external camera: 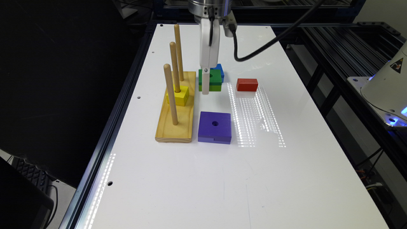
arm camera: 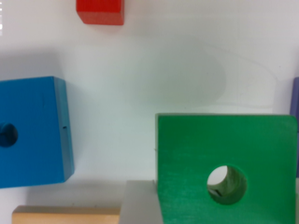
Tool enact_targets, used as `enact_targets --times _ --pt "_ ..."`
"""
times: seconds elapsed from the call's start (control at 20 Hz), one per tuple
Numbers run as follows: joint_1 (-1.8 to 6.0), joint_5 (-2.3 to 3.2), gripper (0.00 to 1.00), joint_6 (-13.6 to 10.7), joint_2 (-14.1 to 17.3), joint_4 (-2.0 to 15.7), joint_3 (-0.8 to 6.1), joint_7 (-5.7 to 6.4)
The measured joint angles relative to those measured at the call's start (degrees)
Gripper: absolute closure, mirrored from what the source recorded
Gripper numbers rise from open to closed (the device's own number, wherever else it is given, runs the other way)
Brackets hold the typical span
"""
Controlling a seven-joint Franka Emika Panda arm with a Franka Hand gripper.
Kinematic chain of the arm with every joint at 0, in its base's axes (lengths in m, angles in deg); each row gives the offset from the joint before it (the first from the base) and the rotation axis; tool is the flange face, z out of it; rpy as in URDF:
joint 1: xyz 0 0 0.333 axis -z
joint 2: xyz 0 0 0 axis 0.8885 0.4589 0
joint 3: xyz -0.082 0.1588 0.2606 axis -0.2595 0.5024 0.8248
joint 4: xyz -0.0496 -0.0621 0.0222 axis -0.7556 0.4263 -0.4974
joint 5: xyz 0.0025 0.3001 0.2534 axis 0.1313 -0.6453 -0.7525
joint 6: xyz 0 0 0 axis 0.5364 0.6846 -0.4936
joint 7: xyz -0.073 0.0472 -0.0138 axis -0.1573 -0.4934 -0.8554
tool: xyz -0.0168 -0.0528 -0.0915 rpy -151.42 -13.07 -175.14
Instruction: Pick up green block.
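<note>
Purple block (external camera: 214, 127) lies nearest; gripper (external camera: 206, 90) apparently grasps green block (external camera: 213, 78).

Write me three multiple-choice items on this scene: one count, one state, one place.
1. How many pegs stand on the wooden base?
A two
B four
C three

2. The yellow block is
A threaded on the middle peg
B lying beside the base
C tipped on edge

3. In the exterior view, the blue block lies
A atop the yellow block
B just beyond the green block
C on a peg

Answers:
1 C: three upright dowels rise from the base.
2 A: the middle peg passes through its centre.
3 B: its corner shows just behind the green block.
</note>
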Motion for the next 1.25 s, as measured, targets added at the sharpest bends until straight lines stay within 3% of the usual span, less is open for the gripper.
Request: enact_targets --times 0.1,0.35,0.55,0.8,1.25 --pt "0.00 0.00 1.00 -0.8 -1.1 0.04 0.00 0.00" --pt "0.00 -0.04 1.00 -5.5 -5.7 -0.05 0.04 0.00" --pt "0.00 -0.04 1.00 -6.4 -7.1 -0.04 0.05 0.00" --pt "-0.01 -0.06 1.00 -9.6 -10.4 -0.04 0.08 0.01" --pt "-0.01 -0.06 1.00 -9.8 -10.6 -0.10 0.10 0.01"
